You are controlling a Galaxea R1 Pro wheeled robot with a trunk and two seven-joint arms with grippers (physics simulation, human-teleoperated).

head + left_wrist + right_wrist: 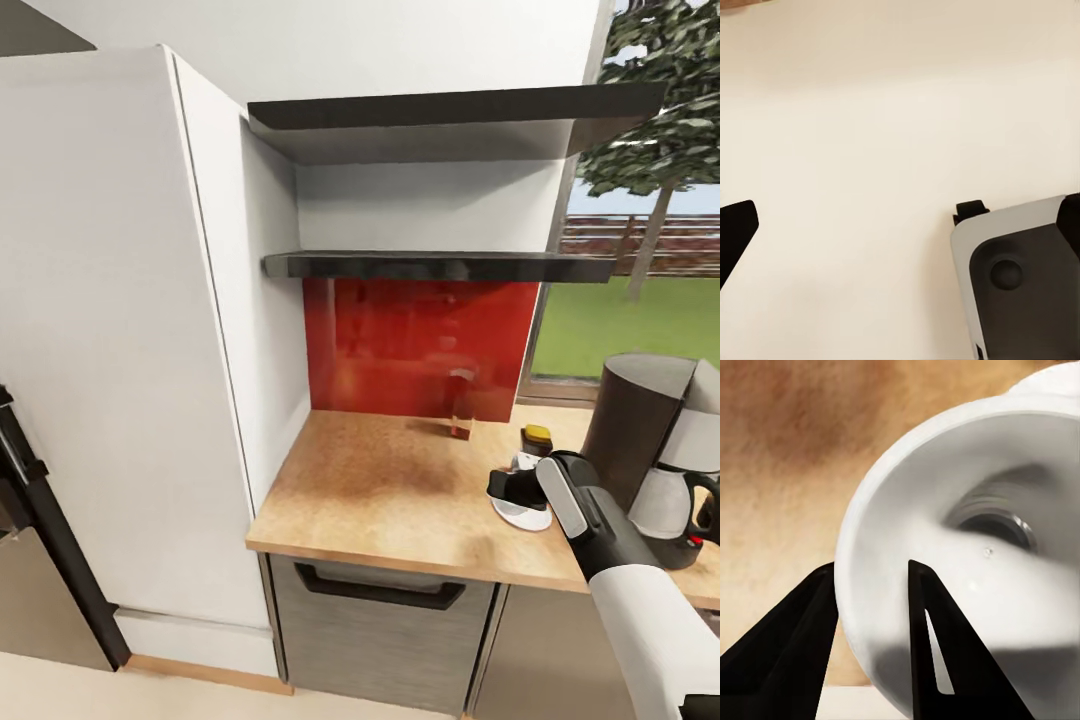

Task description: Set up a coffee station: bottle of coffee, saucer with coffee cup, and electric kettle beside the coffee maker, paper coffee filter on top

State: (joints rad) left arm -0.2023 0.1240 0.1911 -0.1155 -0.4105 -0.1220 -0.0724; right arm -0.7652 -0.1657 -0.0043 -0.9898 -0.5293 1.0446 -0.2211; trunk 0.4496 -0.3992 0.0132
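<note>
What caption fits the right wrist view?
Right gripper pinching the rim of the white coffee cup above the tan kitchen countertop.

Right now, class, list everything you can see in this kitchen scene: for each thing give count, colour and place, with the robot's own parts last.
Countertop: one, tan wood, below the shelves.
Shelves: two, black, on the white wall above the red backsplash.
Coffee maker: one, black and grey, right end of the countertop.
Bottle: one, dark with yellow cap, left of the coffee maker.
Saucer: one, white, on the countertop beneath the right gripper.
Cup: one, white, rim between the right gripper's fingers.
Drawer: one, grey, under the countertop.
Tall cabinet: one, white, left.
Right gripper: black, over the saucer.
</note>
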